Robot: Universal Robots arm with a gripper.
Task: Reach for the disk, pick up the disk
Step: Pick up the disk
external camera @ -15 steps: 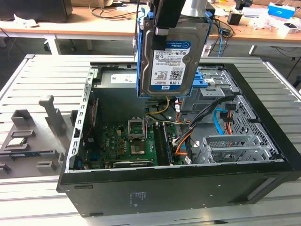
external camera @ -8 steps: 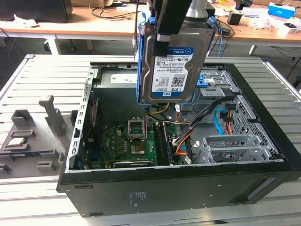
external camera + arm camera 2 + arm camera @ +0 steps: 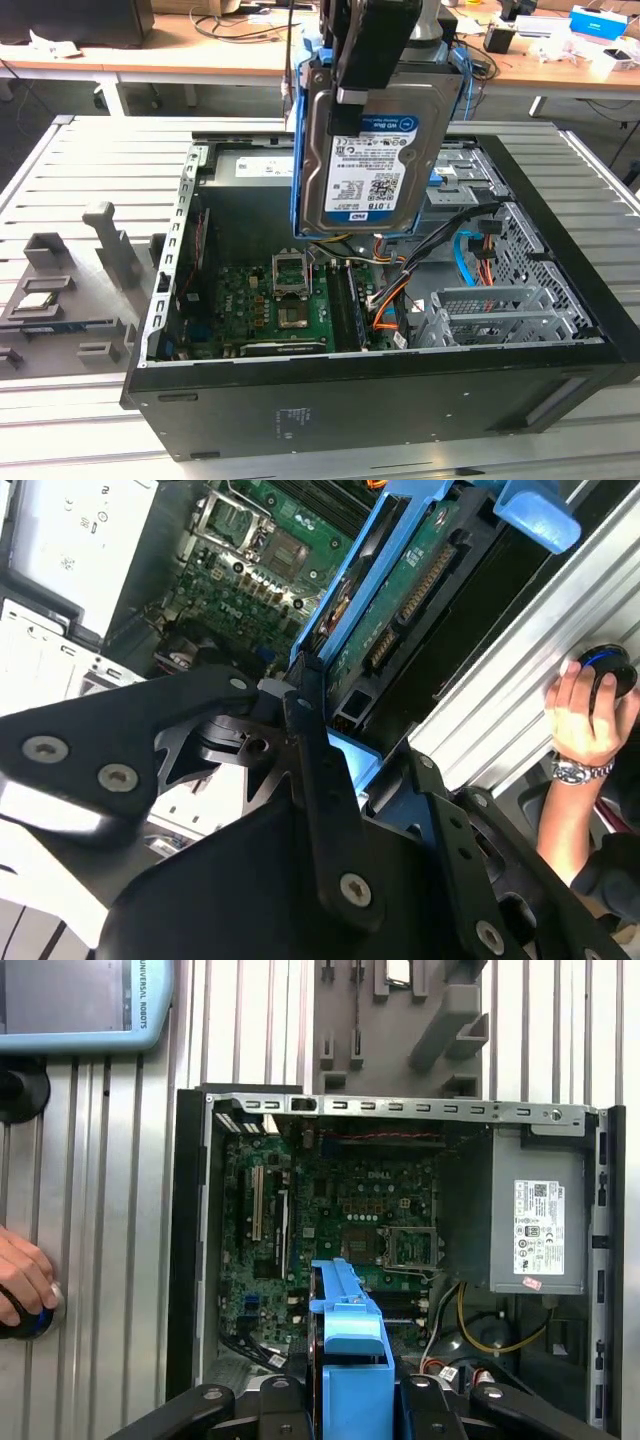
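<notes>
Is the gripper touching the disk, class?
Touching. In the exterior view the gripper clamps the disk's top edge, holding it upright, lifted above the open computer case.

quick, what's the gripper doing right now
Gripper: shut on the disk, holding it up above the open computer case.

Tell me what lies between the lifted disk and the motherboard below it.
Nothing solid: in the exterior view the disk, held by the gripper, hangs clear above the motherboard; only loose cables run beneath its lower edge.
</notes>
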